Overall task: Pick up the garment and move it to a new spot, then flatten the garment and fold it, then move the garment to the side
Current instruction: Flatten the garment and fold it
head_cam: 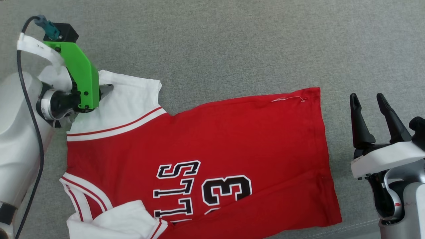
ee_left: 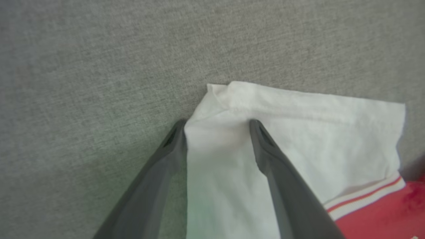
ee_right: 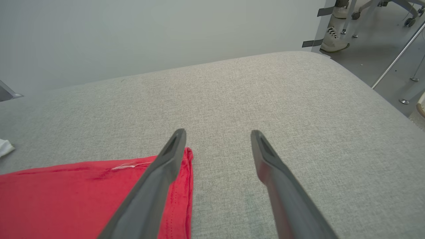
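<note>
Grey cushion (head_cam: 232,39) carries everything. The garment (head_cam: 215,132) lies with its far side spread flat and its near side bunched, collar end toward the left edge, hem toward the right, print facing up.

Left gripper (ee_left: 216,124) sits under a green mount (head_cam: 83,76), fingers spread wide and straddling the outer corner of the white sleeve (ee_left: 298,132). Nothing is pinched, and contact with the cloth is hard to call.

Right gripper (head_cam: 367,97) is off the fabric, just beside the far hem corner (head_cam: 313,91), fingers wide apart and empty.

Handling guess: thin, light, limp knit. It'll sag and bunch from a single pinch, and it drags on the textured cushion rather than sliding. Best holds look like doubled edges: the sleeve cuff on the left, the stitched hem corner on the right, one per arm, lifted together.

A loose white thread (head_cam: 289,98) near that hem corner could snag.
</note>
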You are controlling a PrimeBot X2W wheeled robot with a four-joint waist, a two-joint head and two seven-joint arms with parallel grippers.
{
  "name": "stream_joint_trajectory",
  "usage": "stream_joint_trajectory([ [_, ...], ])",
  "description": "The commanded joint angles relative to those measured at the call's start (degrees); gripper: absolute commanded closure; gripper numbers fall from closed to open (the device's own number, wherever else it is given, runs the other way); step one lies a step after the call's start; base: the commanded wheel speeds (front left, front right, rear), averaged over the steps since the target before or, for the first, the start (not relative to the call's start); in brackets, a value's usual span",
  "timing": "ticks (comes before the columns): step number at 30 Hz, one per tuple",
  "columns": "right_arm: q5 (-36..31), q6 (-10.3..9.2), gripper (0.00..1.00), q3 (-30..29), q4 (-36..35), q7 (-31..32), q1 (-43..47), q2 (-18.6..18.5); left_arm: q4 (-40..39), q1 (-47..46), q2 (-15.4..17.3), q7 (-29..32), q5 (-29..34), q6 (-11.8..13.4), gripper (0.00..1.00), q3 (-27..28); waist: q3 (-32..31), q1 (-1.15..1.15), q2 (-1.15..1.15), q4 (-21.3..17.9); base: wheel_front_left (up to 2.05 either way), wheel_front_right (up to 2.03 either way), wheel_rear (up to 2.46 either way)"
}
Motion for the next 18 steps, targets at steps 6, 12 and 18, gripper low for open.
stream_joint_trajectory([
  [6, 2.0, -0.04, 0.0, 0.6, 0.8, 0.9, -1.2, -0.5, 3.7, 1.9, -2.6, 2.5, -1.4, -0.2, 1.0, -1.9, 0.8, 0.0, 0.0, -0.6, 0.0, 0.0, 0.0],
  [12, 4.9, -0.04, 0.0, 1.4, 2.4, 3.9, -1.6, -3.2, 4.7, 0.5, -3.3, -0.2, -0.5, -0.4, 1.0, -1.9, -0.5, 0.0, 0.0, 0.3, 0.0, 0.0, 0.0],
  [18, 9.0, -0.04, 0.0, 4.3, 6.1, 13.1, -4.4, -9.8, 4.5, -1.3, -4.4, -3.9, 0.3, -1.3, 1.0, -1.6, -3.2, 0.0, 0.0, 2.1, 0.0, 0.0, 0.0],
])
